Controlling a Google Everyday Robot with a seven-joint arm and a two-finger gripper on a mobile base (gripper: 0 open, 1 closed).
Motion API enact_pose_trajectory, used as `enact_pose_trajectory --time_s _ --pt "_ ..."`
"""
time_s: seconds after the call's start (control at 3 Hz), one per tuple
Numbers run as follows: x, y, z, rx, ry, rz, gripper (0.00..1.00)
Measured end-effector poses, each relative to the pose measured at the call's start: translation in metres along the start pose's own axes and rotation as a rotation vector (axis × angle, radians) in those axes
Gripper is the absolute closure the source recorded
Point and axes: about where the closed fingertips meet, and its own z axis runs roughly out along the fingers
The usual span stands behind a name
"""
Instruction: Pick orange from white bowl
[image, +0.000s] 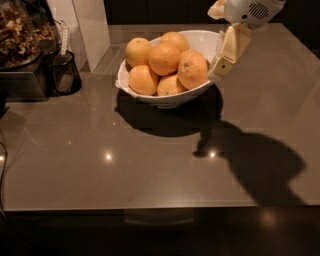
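Observation:
The white bowl stands at the back middle of the grey counter and holds several oranges. The orange, the largest and dullest with a small dark stem spot, lies at the right side of the bowl against its rim. My gripper hangs down from the upper right, cream coloured under a white wrist. Its tip is at the bowl's right rim, right beside the orange. It holds nothing that I can see.
A black cup with a utensil and a dark container of brown dried bits stand at the left. A white upright panel rises behind them. The counter's front edge runs along the bottom.

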Motion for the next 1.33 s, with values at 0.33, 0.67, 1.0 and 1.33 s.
enact_pose_trajectory --time_s 0.33,0.67,1.0,1.33 --pt "-0.001 -0.003 0.003 -0.002 -0.005 0.001 0.17" --pt "-0.001 -0.003 0.004 -0.002 -0.005 0.001 0.40" --pt "-0.003 -0.004 0.009 -0.013 -0.011 0.007 0.37" --pt "-0.007 0.000 0.027 -0.074 -0.019 0.017 0.30"
